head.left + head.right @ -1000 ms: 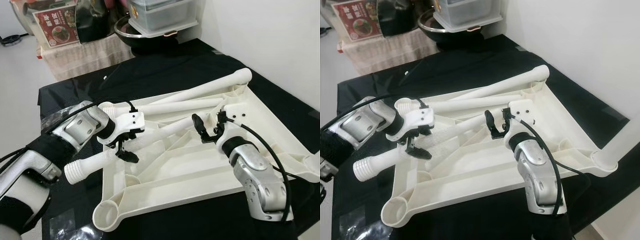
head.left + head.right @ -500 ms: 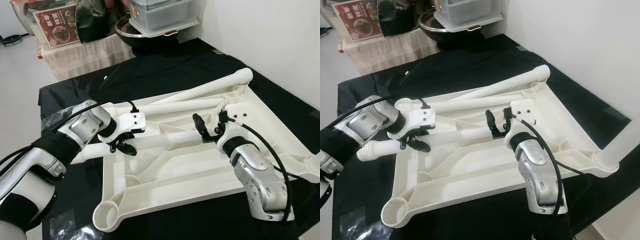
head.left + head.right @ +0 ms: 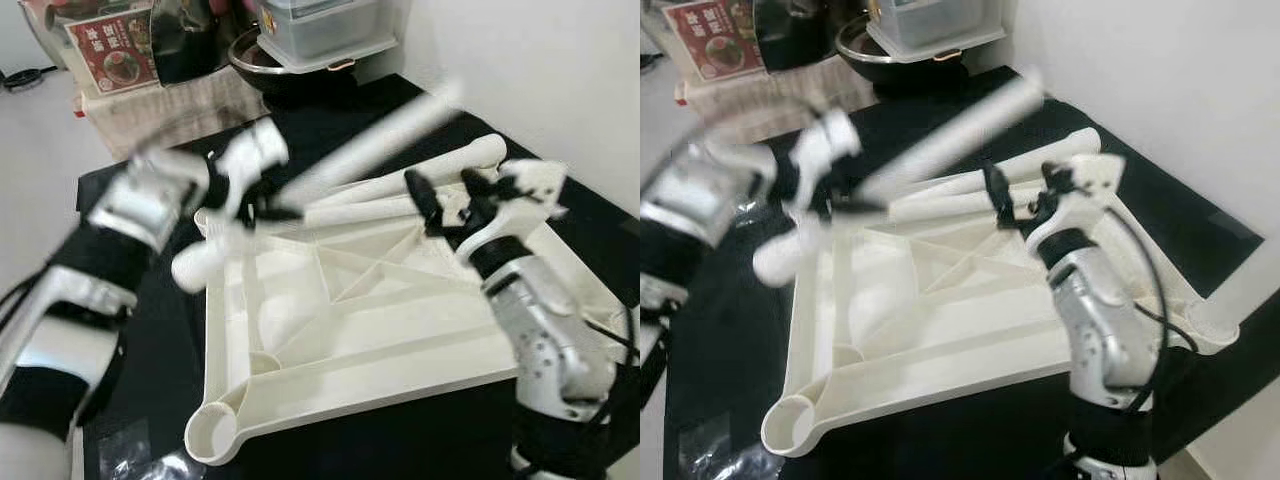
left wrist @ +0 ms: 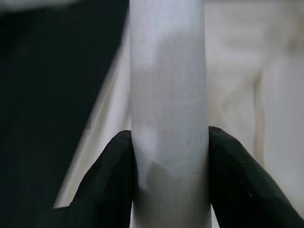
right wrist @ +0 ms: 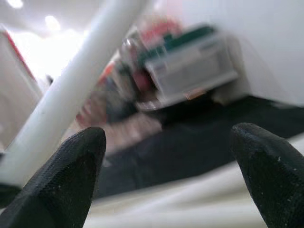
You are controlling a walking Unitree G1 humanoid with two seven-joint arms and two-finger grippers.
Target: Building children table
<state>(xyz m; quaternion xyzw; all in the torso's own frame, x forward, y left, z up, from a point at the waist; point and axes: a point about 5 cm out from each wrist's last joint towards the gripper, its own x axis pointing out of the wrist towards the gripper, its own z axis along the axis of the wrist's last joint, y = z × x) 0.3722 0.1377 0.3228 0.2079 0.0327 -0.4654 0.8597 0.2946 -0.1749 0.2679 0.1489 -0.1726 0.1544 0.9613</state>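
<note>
I have the left gripper (image 3: 262,205) raised above the far-left corner of the upturned white tabletop (image 3: 400,330); its black fingers (image 4: 111,175) are closed tight on a white table leg (image 4: 168,95), pressing it from both sides; the leg (image 3: 330,165) is blurred and slants up from its ribbed end, just off the tabletop's left edge, toward the white wall on the right. My right gripper (image 3: 445,195) hovers over the far side of the tabletop, fingers spread wide with nothing between them; through the right wrist camera I see both fingertips (image 5: 66,175) well apart, the lifted leg (image 5: 71,95) crossing the view beyond them. The tabletop lies underside up on the black surface (image 3: 330,130), ribs showing, a round socket (image 3: 212,432) at its near-left corner; two more white legs (image 3: 420,172) lie along its far edge. Past the black surface I can make out a clear plastic container (image 3: 320,30) and a red printed box (image 3: 112,52).
</note>
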